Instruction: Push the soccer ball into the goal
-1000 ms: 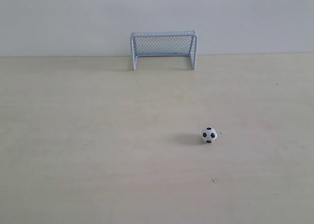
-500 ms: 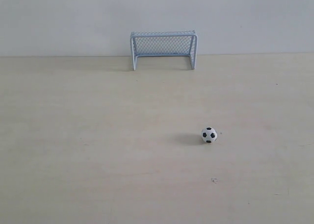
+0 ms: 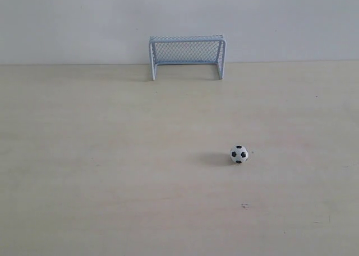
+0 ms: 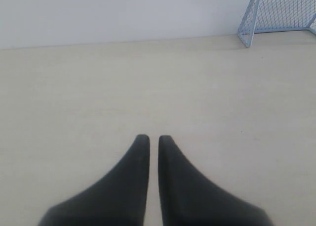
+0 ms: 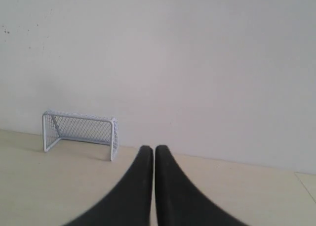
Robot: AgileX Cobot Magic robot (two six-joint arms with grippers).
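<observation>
White-and-black ball on open table, goal at the far edge

Pale wood-tone table [image 3: 112, 155], matte, runs back to a plain grey-white wall [image 3: 280, 21]. Goal [image 3: 187, 55] stands at the far edge of the table against the wall, a little left of centre, mouth facing the near side. Frame is pale blue-white with fine mesh across back and top. It is upright on both posts.

Soccer ball [image 3: 238, 154] sits on the bare tabletop right of centre, roughly midway between near and far. It is well apart from the goal, nearer than it and off to the right of the right post. The ball lies free on the surface. A soft shadow [image 3: 216, 157] falls just to its left. A small dark speck [image 3: 244, 205] marks the table on the near side of the ball, slightly to its right.

Left gripper [image 4: 153, 139], seen by its own wrist camera: two black tapered fingers [image 4: 140, 152] drawn close, only a thin slit between them, inner edges parallel. It is clenched and empty. Bare table lies beyond the tips, and the goal [image 4: 279, 16] shows far off.

Right gripper [image 5: 153, 149], seen by its own wrist camera: black fingers [image 5: 165, 171] together, tips all but touching, gripping nothing. It is clenched as well. It points toward the wall, with the goal [image 5: 80, 133] far ahead at the table's far edge.
</observation>
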